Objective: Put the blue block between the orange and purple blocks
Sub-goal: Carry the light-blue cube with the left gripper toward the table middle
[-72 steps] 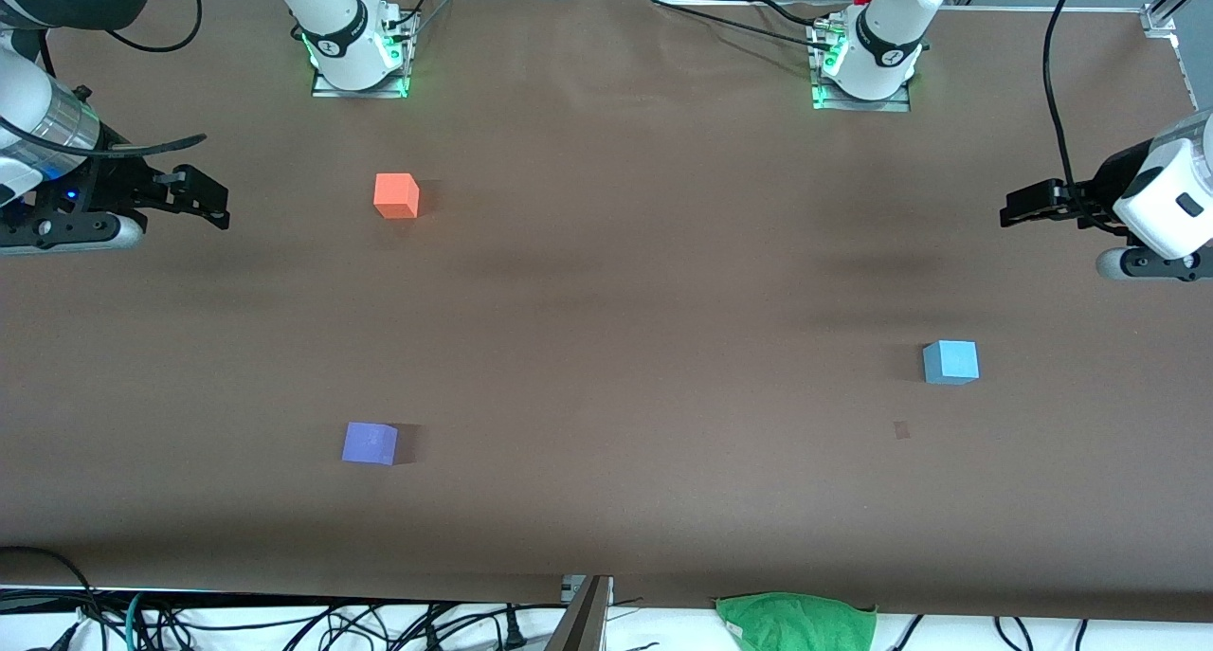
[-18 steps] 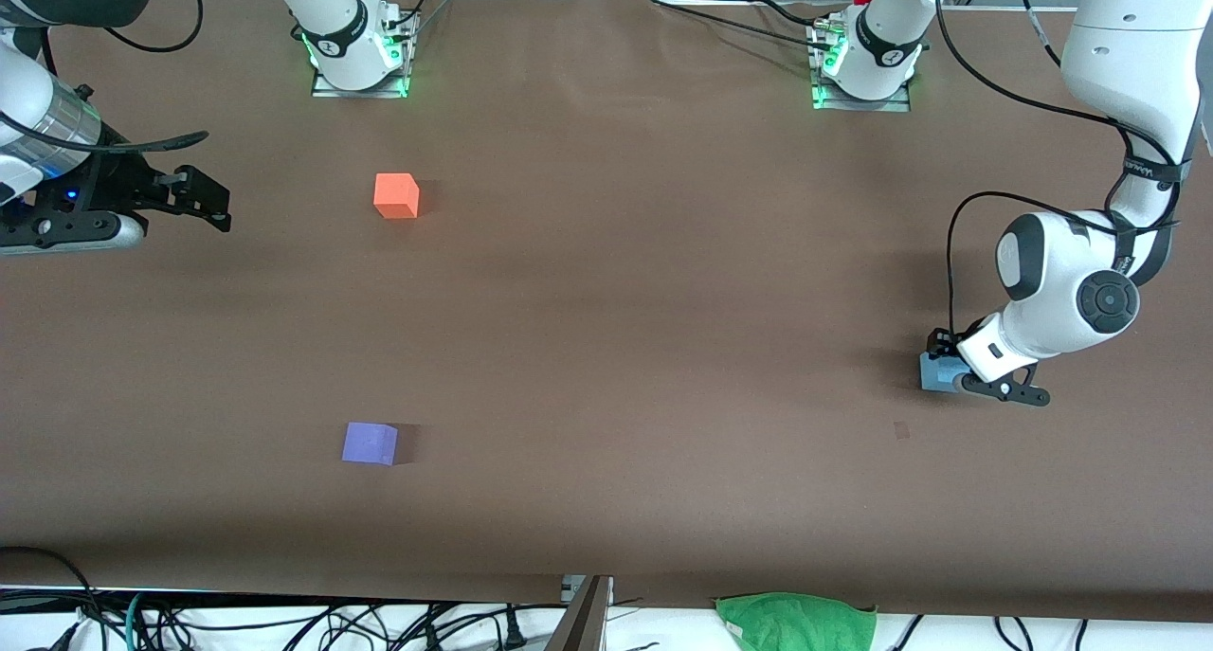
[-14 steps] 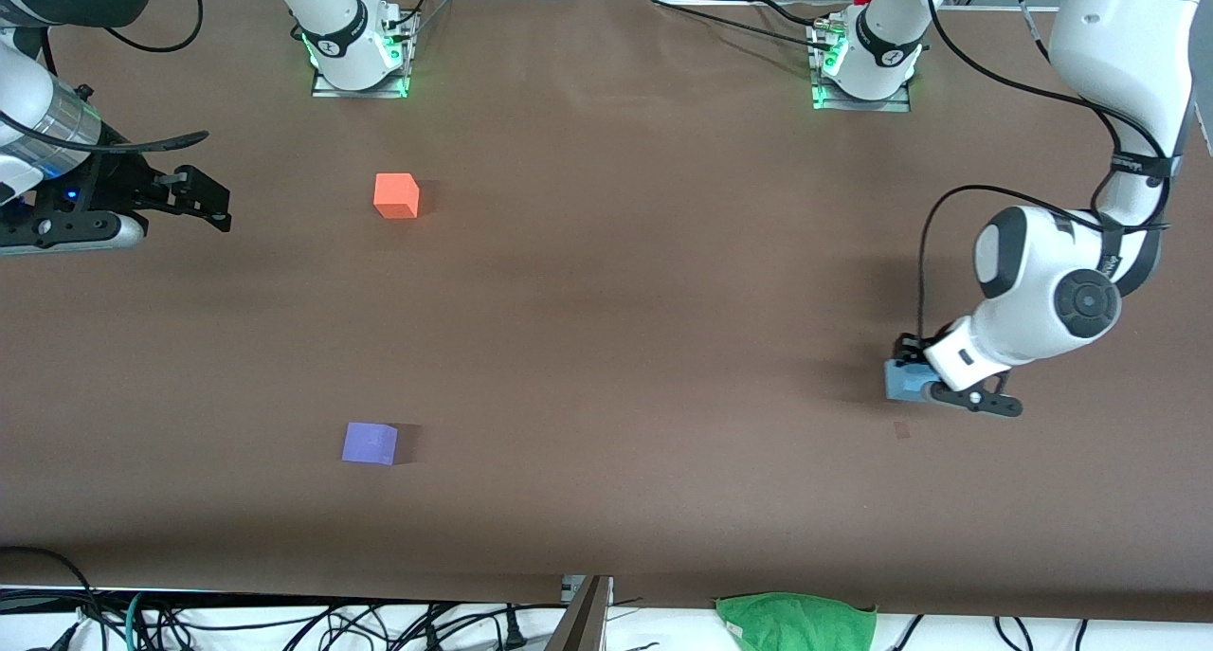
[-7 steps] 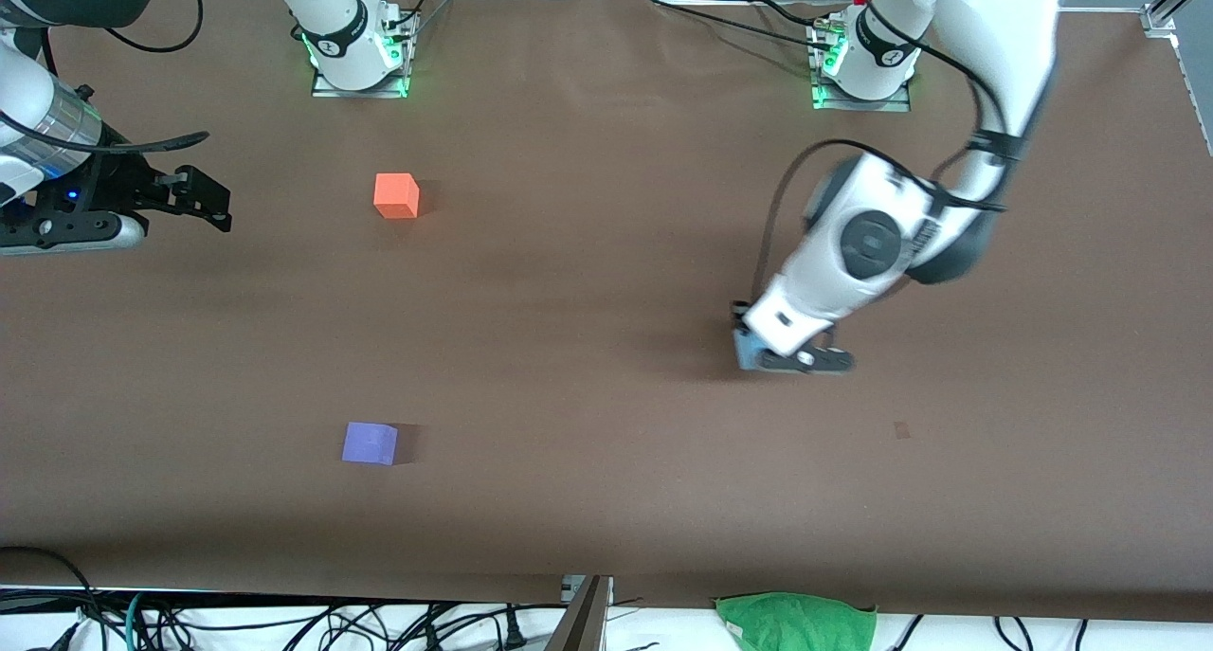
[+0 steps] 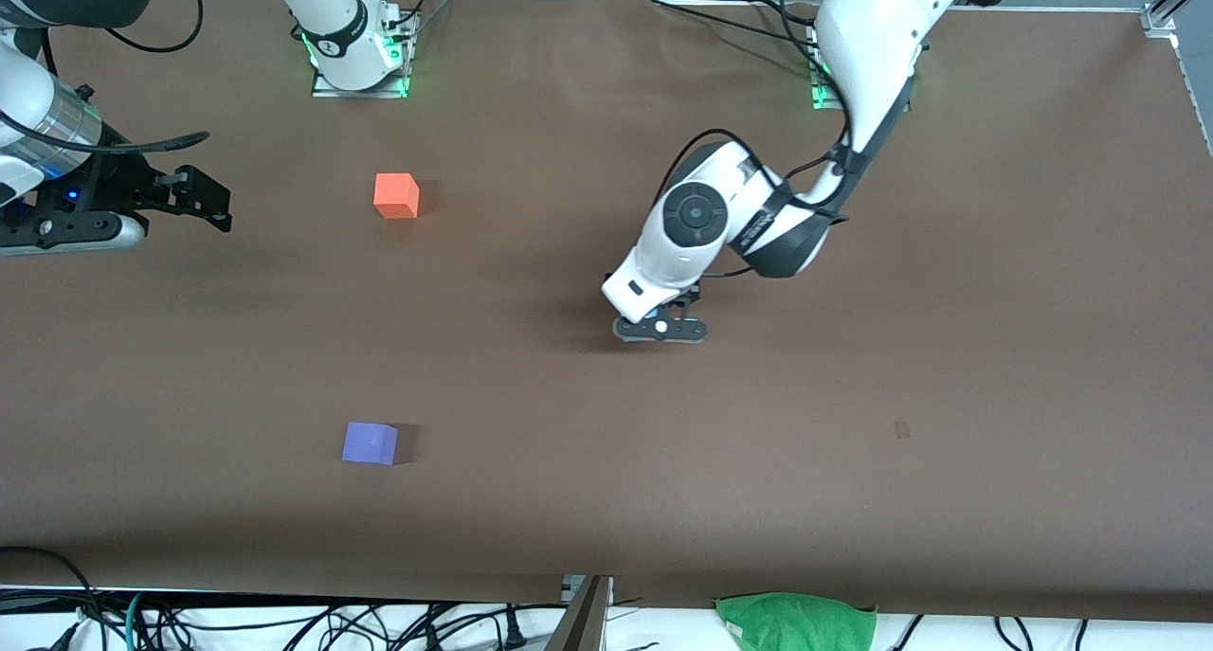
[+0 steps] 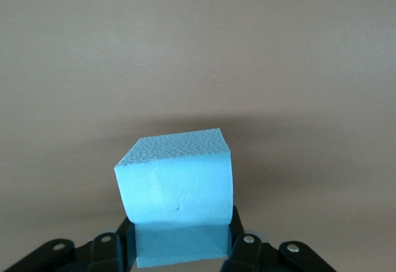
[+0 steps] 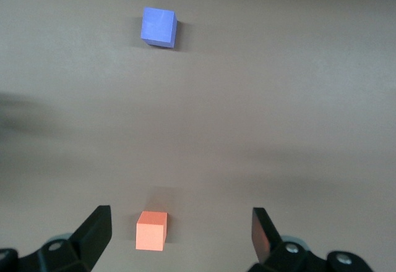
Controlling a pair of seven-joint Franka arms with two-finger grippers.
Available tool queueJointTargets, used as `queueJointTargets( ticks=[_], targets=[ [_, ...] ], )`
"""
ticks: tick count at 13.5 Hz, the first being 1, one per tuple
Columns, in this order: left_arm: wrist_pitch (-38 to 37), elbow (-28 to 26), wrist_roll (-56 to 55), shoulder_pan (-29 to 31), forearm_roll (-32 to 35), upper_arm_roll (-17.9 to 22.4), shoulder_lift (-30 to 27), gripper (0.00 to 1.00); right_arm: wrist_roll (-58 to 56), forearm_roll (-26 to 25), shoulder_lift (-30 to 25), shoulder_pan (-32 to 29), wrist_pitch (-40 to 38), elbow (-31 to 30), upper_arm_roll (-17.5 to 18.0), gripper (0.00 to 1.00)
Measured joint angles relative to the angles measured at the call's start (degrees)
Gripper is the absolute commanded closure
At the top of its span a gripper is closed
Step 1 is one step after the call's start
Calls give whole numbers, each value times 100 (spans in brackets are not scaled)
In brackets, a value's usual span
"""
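The front camera looked down from high across the bench (image 5: 588,461), facing both bases. The left wrist camera sat close over the blue block (image 6: 176,201). The right wrist camera looked from farther off at the orange block (image 7: 151,230) and purple block (image 7: 158,26), which the front view shared.

White arms (image 5: 877,35), black joint bands, black cables — green-lit bases (image 5: 360,68).

I found no legible text, label, brand, number or sign in any view; I saw only small markings on the arm bases (image 5: 358,40) and on the dark band near the left arm's wrist, too small to read
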Motion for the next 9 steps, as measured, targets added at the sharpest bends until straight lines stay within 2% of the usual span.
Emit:
queueJointTargets(
  ticks=[4, 6, 8, 9],
  targets=[
    [0, 432, -696, -439, 0, 10, 443, 64, 0, 0, 1, 0, -1, 0, 0, 0],
    [0, 628, -977, -732, 0, 109, 663, 57, 0, 0, 2, 0, -1, 0, 0, 0],
    [104, 717, -1136, -1056, 0, 419, 843, 31, 0, 0, 8, 0, -1, 0, 0, 0],
    [208, 744, -1176, -1168, 0, 546, 924, 0, 0, 0, 12, 0, -1, 0, 0, 0]
  ],
)
